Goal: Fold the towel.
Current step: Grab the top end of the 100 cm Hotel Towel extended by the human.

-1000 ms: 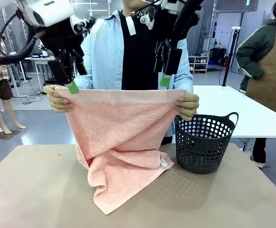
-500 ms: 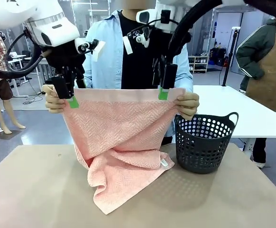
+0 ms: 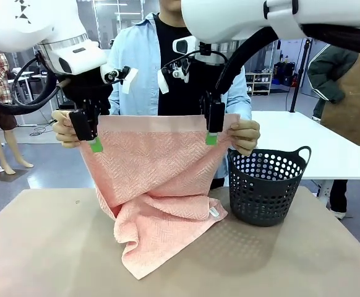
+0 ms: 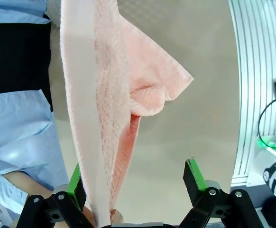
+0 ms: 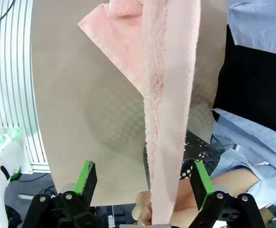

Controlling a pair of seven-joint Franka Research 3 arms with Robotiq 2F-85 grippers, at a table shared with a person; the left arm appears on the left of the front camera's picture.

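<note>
Front view, towel (image 3: pixel 155 167) top edge inside gaping left pincer (image 3: pixel 94 143), gaping right pincer (image 3: pixel 211 137)

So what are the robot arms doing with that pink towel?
A person's hands hold the towel up by its top corners, while its bottom end lies crumpled on the table. The left gripper and the right gripper each have their fingers open on either side of the towel's top edge, near the hands, not closed on it yet. A dark basket stands beside the towel.
</note>
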